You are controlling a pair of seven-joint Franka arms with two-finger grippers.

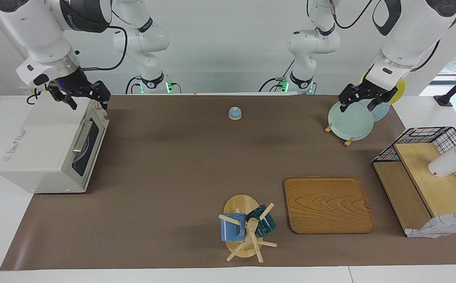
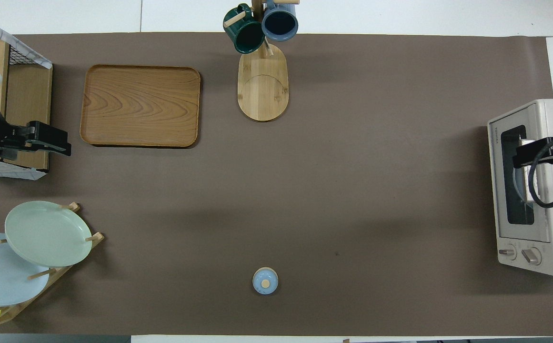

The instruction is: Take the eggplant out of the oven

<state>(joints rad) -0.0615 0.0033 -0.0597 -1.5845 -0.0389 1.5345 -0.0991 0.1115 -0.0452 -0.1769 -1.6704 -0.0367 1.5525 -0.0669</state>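
Pulling on the oven [image 1: 51, 149] door is the risky step: the oven sits at mid-left of the facing view with its door closed, and the eggplant is out of sight, presumably inside. The right gripper [image 1: 81, 99] hangs open over the oven's top; a grazing catch on the handle [image 1: 81, 136] could drag the whole oven. The left gripper [image 1: 363, 103] waits open beside the shelf, upper right.

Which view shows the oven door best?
The facing view: the oven presents its shut dark glass door and silver bar handle unobstructed. The overhead view shows the door steeply from above, with the right gripper and its cable covering part of the glass.
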